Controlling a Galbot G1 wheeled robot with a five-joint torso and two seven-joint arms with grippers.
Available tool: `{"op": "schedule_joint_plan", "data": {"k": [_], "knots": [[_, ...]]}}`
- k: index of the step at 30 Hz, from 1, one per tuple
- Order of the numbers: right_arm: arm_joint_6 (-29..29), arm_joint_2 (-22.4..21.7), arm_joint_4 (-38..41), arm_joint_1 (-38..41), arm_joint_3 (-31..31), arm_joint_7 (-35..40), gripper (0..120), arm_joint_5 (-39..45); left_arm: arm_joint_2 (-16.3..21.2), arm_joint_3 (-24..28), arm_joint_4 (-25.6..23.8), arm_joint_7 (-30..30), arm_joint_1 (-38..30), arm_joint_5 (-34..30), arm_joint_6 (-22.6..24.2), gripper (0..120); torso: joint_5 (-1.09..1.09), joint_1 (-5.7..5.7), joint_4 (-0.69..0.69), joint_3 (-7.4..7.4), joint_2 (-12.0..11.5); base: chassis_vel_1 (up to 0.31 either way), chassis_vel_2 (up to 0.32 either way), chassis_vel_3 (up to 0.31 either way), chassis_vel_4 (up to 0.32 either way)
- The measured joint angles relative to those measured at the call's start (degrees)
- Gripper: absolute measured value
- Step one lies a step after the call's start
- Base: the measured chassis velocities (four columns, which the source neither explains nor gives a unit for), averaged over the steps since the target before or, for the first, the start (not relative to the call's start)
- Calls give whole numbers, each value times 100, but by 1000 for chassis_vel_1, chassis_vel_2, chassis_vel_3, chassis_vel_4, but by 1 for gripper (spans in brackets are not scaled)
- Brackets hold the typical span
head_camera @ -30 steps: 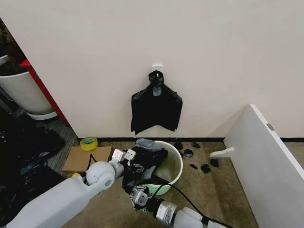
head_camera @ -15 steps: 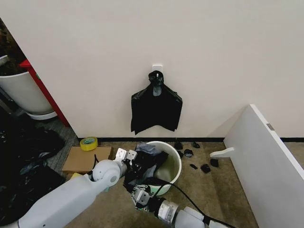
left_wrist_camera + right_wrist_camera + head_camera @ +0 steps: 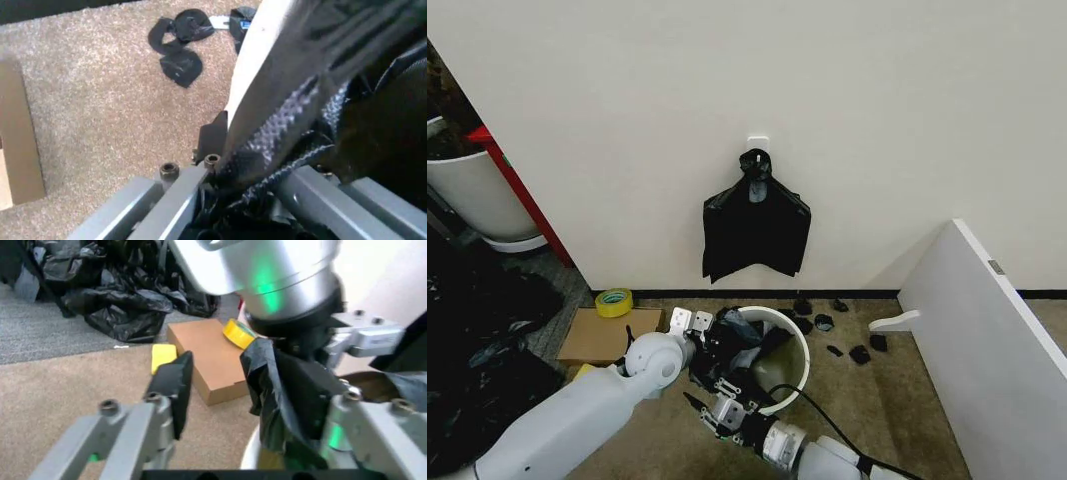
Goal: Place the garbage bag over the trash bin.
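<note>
Reaching in at the near rim of the trash bin (image 3: 792,372), the right gripper (image 3: 720,411) stands with fingers spread, one pad draped in black film. Beside it the left gripper (image 3: 717,340) pinches the garbage bag (image 3: 745,345), bunched over the bin's left rim and hiding one of its fingertips. A black bundle (image 3: 755,222) hangs on the wall beyond.
</note>
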Motion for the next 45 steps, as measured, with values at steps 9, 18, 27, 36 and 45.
{"op": "schedule_joint_plan", "data": {"k": [9, 18, 27, 36, 45], "knots": [[165, -499, 742, -1012, 951, 4, 81, 43, -153, -569, 40, -186, 167, 120, -842, 0, -1, 0, -1, 0, 0, 0, 0, 0, 0], [-302, -893, 1697, -1290, 1581, 715, 100, 1412, 14, -1040, -493, 19, 497, 696, -1621, 0, -1, 0, -1, 0, 0, 0, 0, 0, 0], [-1835, -424, 2856, -722, 2410, 2624, 100, 5342, 266, -1534, -1133, 255, 1286, 1628, -2172, 0, 0, 0, -1, 0, 0, 0, 0, 0, 0], [-2365, -21, 2523, -194, 2445, 3119, 100, 6984, 228, -1880, -1535, 259, 2087, 1857, -2328, 0, -1, 0, -1, 1, 0, 0, 0, 0, 0], [-2607, 222, 1877, 31, 2250, 3244, 98, 6960, 226, -2050, -1820, 231, 2512, 1917, -2316, 0, -1, 0, 0, 1, 0, 0, 0, 0, 0]]}}
